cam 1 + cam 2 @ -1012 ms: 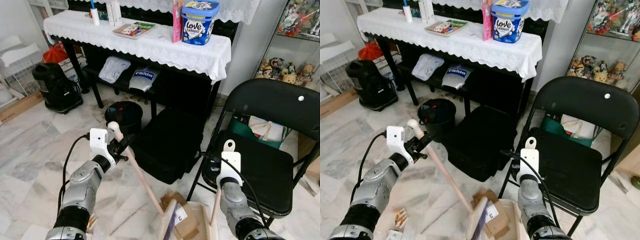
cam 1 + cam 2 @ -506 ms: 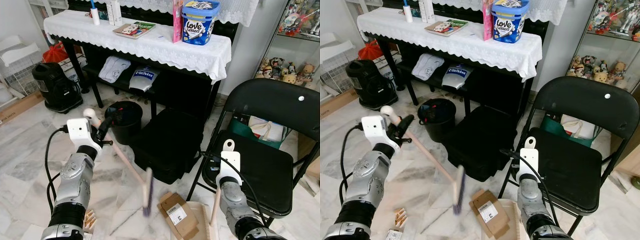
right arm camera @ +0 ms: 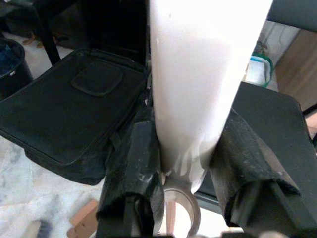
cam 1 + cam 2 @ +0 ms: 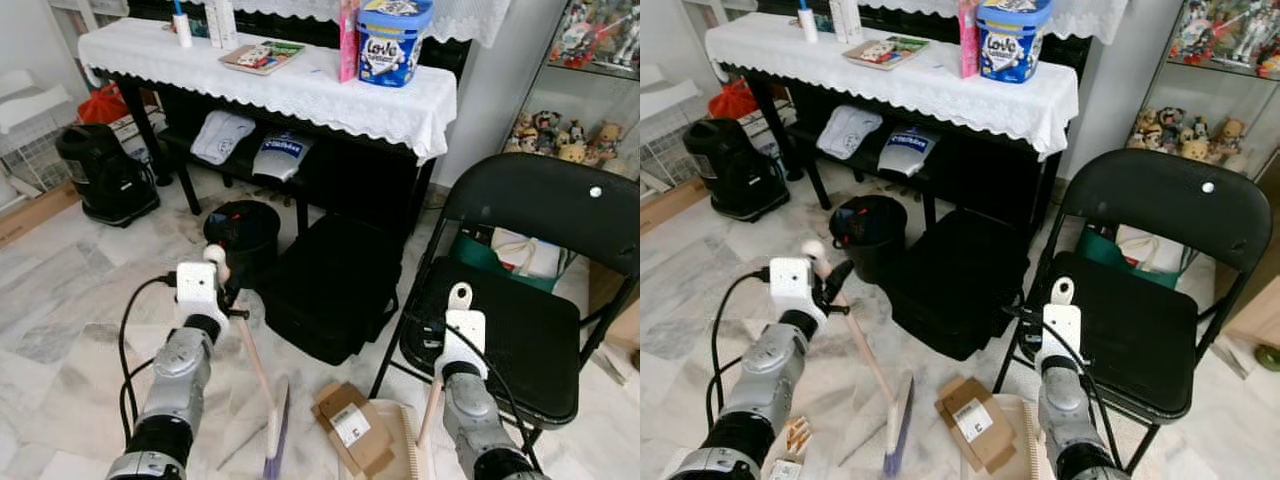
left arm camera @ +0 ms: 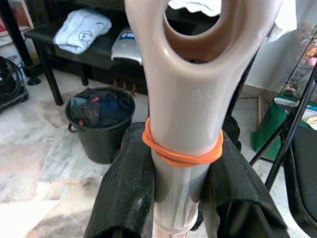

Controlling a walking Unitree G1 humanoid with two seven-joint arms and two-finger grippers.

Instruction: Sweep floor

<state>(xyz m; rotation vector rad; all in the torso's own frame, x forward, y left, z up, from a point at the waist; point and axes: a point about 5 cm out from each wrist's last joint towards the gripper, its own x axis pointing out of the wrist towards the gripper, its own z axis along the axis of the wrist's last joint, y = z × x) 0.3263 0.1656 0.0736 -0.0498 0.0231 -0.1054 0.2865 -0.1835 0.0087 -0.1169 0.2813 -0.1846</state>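
Cardboard scrap (image 4: 350, 428) lies on the floor between broom head (image 4: 274, 432) and dustpan (image 4: 405, 448). Left gripper (image 5: 181, 191) clamps the broom handle (image 4: 247, 350), which slants down toward the scrap; right gripper (image 3: 185, 163) clamps the dustpan handle (image 4: 428, 415).

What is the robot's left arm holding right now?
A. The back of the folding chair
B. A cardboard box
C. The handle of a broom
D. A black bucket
C: the left gripper has its jaws clamped on the pale broom handle, and the broom's head rests on the floor beside the cardboard box.
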